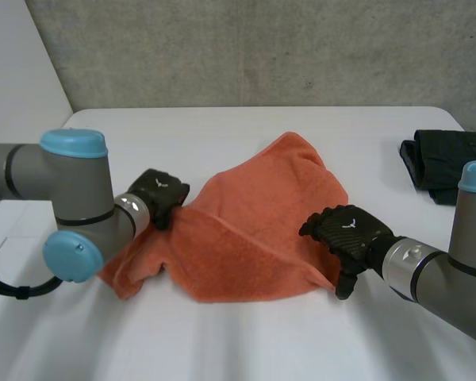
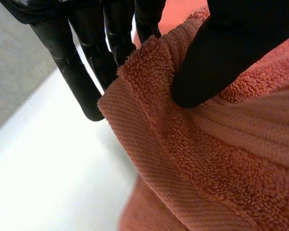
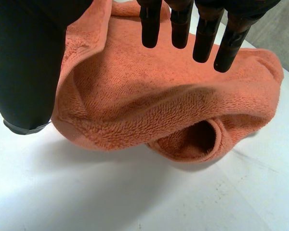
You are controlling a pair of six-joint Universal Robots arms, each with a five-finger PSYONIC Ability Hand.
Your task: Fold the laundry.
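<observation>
The orange towel [image 1: 254, 230] lies crumpled near the middle of the white table [image 1: 222, 341]. One layer is folded over itself, and a diagonal ridge runs across it.

**Left hand.** The left hand [image 1: 160, 196] is at the towel's left edge. In the left wrist view, the thumb [image 2: 221, 53] presses onto the towel's ribbed hem from one side. Some fingers [image 2: 120, 33] stand behind the same fold, so the edge is pinched between them. The other fingers run straight down beside the towel, clear of the cloth. The hem is raised off the table at the pinch.

**Right hand.** The right hand [image 1: 347, 230] is at the towel's right edge, low on the side nearest the robot. In the right wrist view, its fingers [image 3: 180, 29] hang straight and spread over the towel. They are set wide from the thumb [image 3: 24, 62], which stands just beside the towel's edge. No cloth is gripped — the towel lies under the palm. A rolled fold there opens into a small pocket below the fingertips.

**Other items.** A dark cloth [image 1: 452, 163] lies well apart from the towel, on its right, near the table's edge. A grey wall [image 1: 262, 48] stands beyond the towel — past the table's far edge.
</observation>
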